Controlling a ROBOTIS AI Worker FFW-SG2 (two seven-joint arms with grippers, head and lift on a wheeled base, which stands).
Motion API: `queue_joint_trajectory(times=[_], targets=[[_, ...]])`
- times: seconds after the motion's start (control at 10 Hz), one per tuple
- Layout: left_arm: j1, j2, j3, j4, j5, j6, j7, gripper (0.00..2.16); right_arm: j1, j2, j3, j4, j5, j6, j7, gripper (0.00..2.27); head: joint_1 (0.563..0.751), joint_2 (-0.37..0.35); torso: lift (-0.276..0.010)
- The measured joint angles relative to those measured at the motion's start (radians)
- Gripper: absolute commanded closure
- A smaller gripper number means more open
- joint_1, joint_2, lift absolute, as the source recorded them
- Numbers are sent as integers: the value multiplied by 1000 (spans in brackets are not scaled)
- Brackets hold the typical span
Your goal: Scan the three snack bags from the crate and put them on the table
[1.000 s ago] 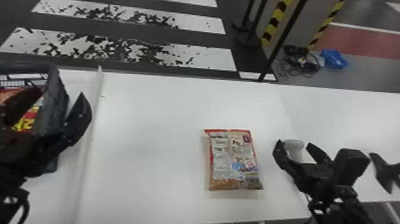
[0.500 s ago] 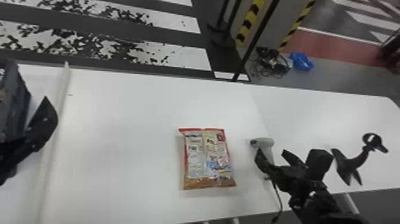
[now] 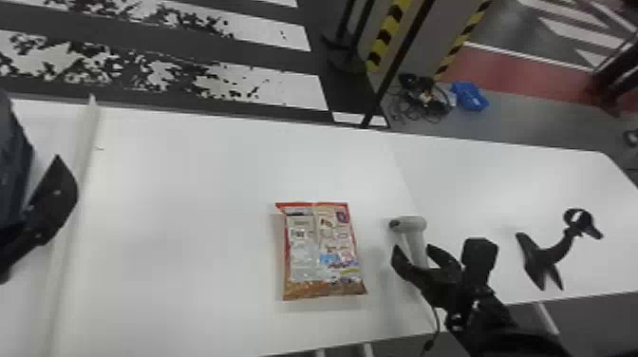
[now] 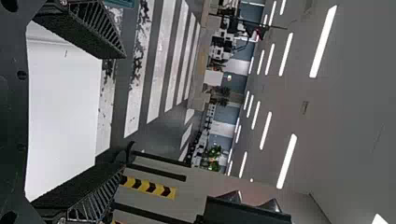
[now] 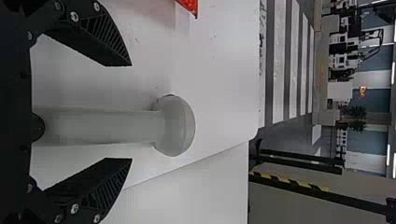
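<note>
Standing at the head view's left edge, the crate (image 3: 12, 161) keeps its contents hard to judge, so I cannot tell how many bags it holds; one snack bag (image 3: 323, 251) lies flat on the white table (image 3: 190, 237), printed side up; whether it is scanned I cannot tell, but the task looks partly done at best, with two bags probably still to be laid out; farther right, the scanner (image 3: 409, 223) rests on the table, with a black stand (image 3: 546, 258) beyond it.

The left gripper (image 4: 124, 111) is open and empty beside the crate, its fingers spread wide; the snack bag is well off to its right; the right gripper (image 5: 131, 112) is open too, its fingers on either side of the scanner's handle with a gap at each, so nothing is clamped; the snack bag lies near it, just to its left, touching neither gripper.
</note>
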Motion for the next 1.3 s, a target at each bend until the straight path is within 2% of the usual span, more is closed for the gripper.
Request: queue_joint_trajectory(times=[0.1, 0.2, 0.5, 0.7, 0.9, 1.1, 1.3], targets=[[0, 1, 0, 0, 0, 0, -2, 39, -16, -3, 8, 27, 13, 0, 6, 2000, 695, -348, -94], [1, 3, 0, 0, 0, 0, -4, 39, -30, -7, 15, 49, 24, 0, 6, 2145, 695, -349, -94], [5, 6, 1, 1, 0, -1, -7, 39, -36, -10, 25, 59, 35, -13, 30, 2189, 695, -340, -94], [11, 6, 5, 0, 2, -6, -10, 39, -1, 1, 8, 9, 23, -34, 19, 2189, 695, -339, -94], [17, 6, 7, -4, 7, -16, -12, 39, 90, 34, -8, -152, 8, -40, -27, 2189, 695, -330, -94], [19, 6, 7, -9, 10, -21, -13, 39, 193, 85, -17, -359, -26, -28, -62, 2189, 695, -290, -94], [19, 6, 6, -14, 11, -21, -14, 39, 255, 133, -18, -509, -71, 34, -67, 2189, 695, -247, -94]])
